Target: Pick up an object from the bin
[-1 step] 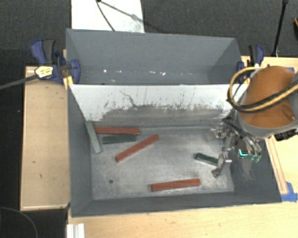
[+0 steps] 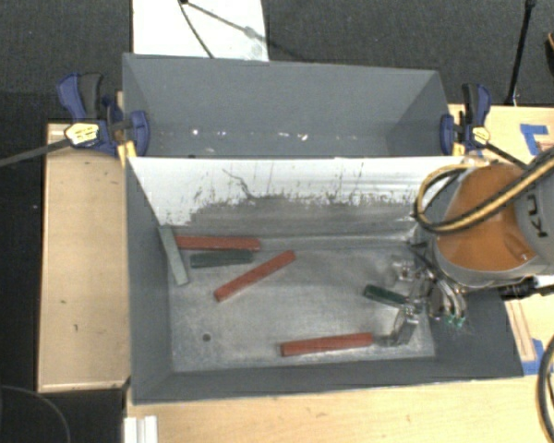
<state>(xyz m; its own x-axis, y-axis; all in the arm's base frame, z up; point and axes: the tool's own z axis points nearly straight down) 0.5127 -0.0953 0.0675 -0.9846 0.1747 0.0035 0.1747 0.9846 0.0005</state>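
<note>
My gripper (image 2: pixel 407 317) is low in the bin's right end, under the arm's orange cover. A short dark green stick (image 2: pixel 381 293) pokes out to the left from beside it; whether it is gripped is hidden. A red stick (image 2: pixel 326 345) lies flat along the front of the floor, with its right end just below the gripper.
At the left of the bin lie a red stick (image 2: pixel 217 243), a dark green stick (image 2: pixel 221 259), a slanted red-brown stick (image 2: pixel 254 276) and a grey stick (image 2: pixel 174 256) leaning near the left wall. The arm's cover and cables hang over the bin's right side.
</note>
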